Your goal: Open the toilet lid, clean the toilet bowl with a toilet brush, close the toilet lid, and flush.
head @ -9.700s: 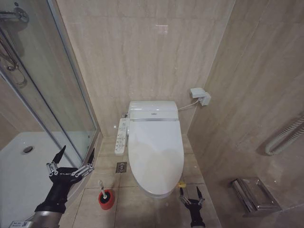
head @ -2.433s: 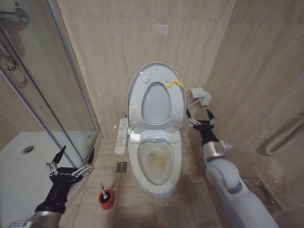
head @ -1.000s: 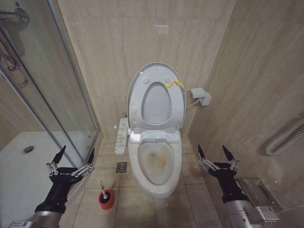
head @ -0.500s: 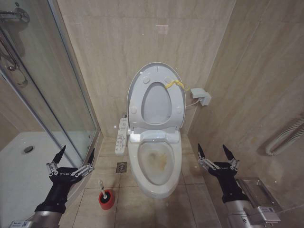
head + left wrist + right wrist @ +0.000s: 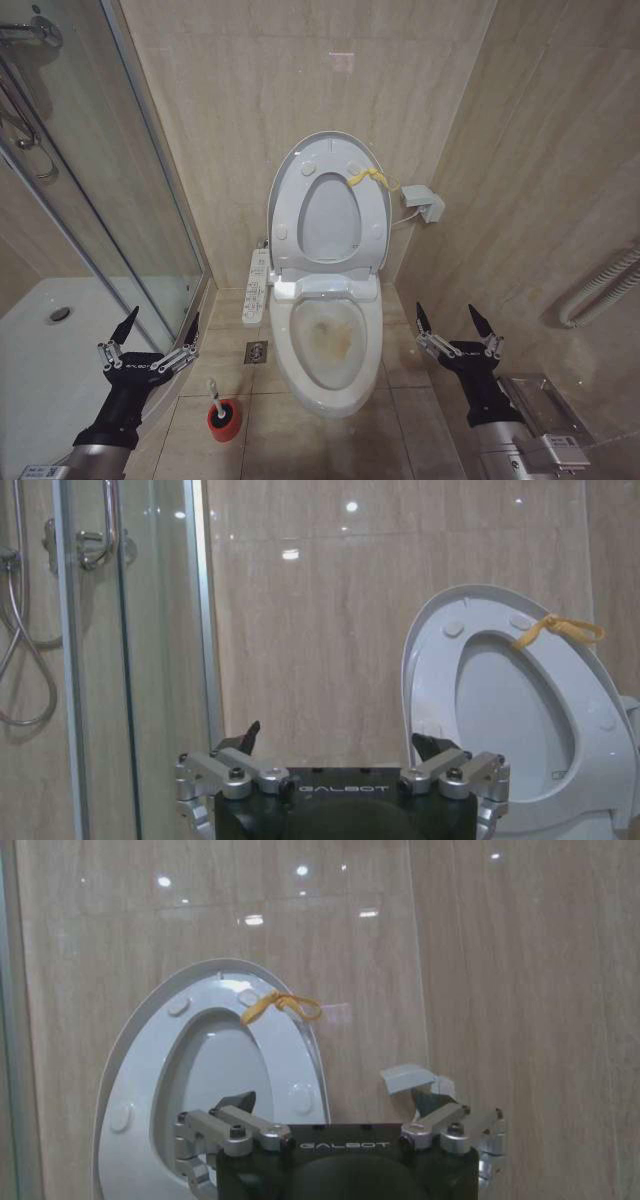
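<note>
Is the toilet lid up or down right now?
Up. The toilet lid stands raised against the wall, its underside bumpers facing out, and the stained toilet bowl below lies uncovered.

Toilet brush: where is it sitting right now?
In the head view, the toilet brush stands in its red holder cup on the floor, left of the toilet bowl, just to the right of the left gripper.

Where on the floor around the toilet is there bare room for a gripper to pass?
Bare tile lies between the toilet bowl and the right gripper, and in front of the bowl. It is tighter on the left, where the toilet brush, a floor drain and the left gripper sit beside the shower door.
</note>
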You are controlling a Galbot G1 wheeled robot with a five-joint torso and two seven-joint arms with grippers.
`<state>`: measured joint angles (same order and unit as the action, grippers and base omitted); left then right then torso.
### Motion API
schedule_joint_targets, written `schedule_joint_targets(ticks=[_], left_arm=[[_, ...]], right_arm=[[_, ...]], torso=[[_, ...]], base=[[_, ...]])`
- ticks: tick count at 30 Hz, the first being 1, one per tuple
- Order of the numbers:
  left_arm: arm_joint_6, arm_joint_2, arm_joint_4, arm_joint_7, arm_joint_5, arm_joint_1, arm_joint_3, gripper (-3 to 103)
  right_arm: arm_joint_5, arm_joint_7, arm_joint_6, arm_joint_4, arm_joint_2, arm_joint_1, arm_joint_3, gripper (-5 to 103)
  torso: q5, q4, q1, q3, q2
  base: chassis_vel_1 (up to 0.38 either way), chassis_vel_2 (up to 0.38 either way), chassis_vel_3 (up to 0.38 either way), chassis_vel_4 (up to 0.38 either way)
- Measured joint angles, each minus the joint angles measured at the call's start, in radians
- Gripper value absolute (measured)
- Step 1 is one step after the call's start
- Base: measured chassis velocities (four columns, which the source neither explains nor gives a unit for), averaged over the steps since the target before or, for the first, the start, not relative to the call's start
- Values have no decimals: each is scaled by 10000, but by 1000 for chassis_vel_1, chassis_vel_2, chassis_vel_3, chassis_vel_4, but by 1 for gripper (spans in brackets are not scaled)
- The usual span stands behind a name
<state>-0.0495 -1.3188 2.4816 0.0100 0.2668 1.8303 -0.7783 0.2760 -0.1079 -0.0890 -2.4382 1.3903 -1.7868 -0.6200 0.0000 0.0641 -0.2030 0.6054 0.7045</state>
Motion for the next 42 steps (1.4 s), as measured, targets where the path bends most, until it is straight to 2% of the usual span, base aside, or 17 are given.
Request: schedule_joint_targets(ticks=[8, 11, 12, 14, 15, 19, 21, 23, 24, 26, 27, 40, 42], left_arm=[[83, 18, -6, -12, 53, -76, 7, 100], [966, 227, -138, -215, 636, -766, 112, 100], [966, 227, -138, -215, 636, -766, 112, 100], [1816, 428, -257, -407, 1195, -1417, 216, 100], [1816, 428, -257, -407, 1195, -1417, 216, 100], [3334, 790, -490, -752, 2190, -2594, 407, 100], [3341, 805, -577, -773, 1990, -2874, 432, 100], [2822, 726, -818, -468, 1499, -3211, 428, 100], [2822, 726, -818, -468, 1499, -3211, 428, 100], [2006, 629, -1269, 254, 1122, -3341, 358, 100], [1783, 593, -1440, 335, 1085, -3381, 411, 103], [1540, 387, -1759, -11, 1206, -3524, 827, 100], [988, 399, -1932, 88, 1425, -3561, 866, 100]], right_arm=[[2, -3, 3, 5, -1, 1, 0, 100], [4, -4, 3, 8, -2, 1, 0, 100], [4, -4, 3, 8, -2, 1, 0, 100], [6, -5, 3, 11, -2, 2, 0, 100], [6, -5, 3, 11, -2, 2, 0, 100], [7, -5, 4, 11, -2, 2, 0, 100], [7, -5, 4, 12, -1, 1, 0, 100], [7, -5, 5, 12, -2, 2, -1, 100], [7, -5, 5, 12, -2, 2, -1, 100], [7, -5, 4, 12, -3, 3, -1, 100], [7, -5, 5, 12, -2, 3, -1, 100], [7, -5, 5, 12, -3, 3, -1, 100], [7, -5, 4, 12, -3, 3, 0, 100]], torso=[[1, -2, 0, 0, 0], [-1, 0, 0, 0, 0], [-1, 0, 0, 0, 0], [0, 1, 0, 0, 0], [0, 1, 0, 0, 0], [-1, 0, 0, 1, 0], [0, 3, 0, 1, -1], [0, 2, 0, 1, -1], [0, 2, 0, 1, -1], [0, -3, 0, 0, -1], [0, -2, 0, 1, -1], [1, 1, 0, 0, -1], [1, -1, 0, 0, 0]], base=[[0, 0, 0, 0], [0, 0, 0, 0], [0, 0, 0, 0], [0, 0, 0, 0], [0, 0, 0, 0], [0, 0, 0, 0], [0, 0, 0, 0], [0, 0, 0, 0], [0, 0, 0, 0], [0, 0, 0, 0], [0, 0, 0, 0], [0, 0, 0, 0], [0, 0, 0, 0]])
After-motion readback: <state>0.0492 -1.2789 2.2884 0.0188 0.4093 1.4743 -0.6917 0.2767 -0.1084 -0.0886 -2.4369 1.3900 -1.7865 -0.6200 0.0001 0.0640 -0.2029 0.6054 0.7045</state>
